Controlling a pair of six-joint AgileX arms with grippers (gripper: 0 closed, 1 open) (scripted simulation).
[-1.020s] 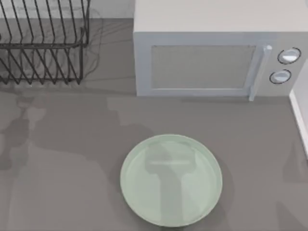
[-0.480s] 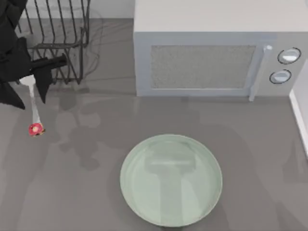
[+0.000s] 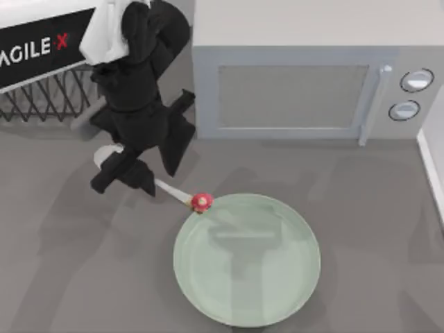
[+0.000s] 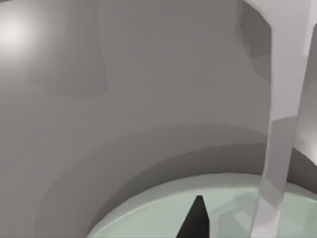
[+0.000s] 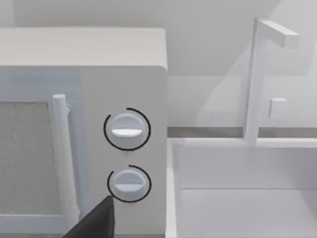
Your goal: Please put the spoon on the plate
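Carrying step: left pincer (image 3: 128, 166) grips the spoon (image 3: 182, 195), knob at the plate (image 3: 247, 309) rim; next, centre over plate, release.

"AGILE·X" on left arm (image 3: 41, 47)

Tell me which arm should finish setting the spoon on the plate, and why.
Left. The left gripper already carries the spoon, with its red knob at the plate's upper-left rim in the top view. A short move toward the plate's middle should suffice. The right gripper sits by the microwave dials, holding nothing.
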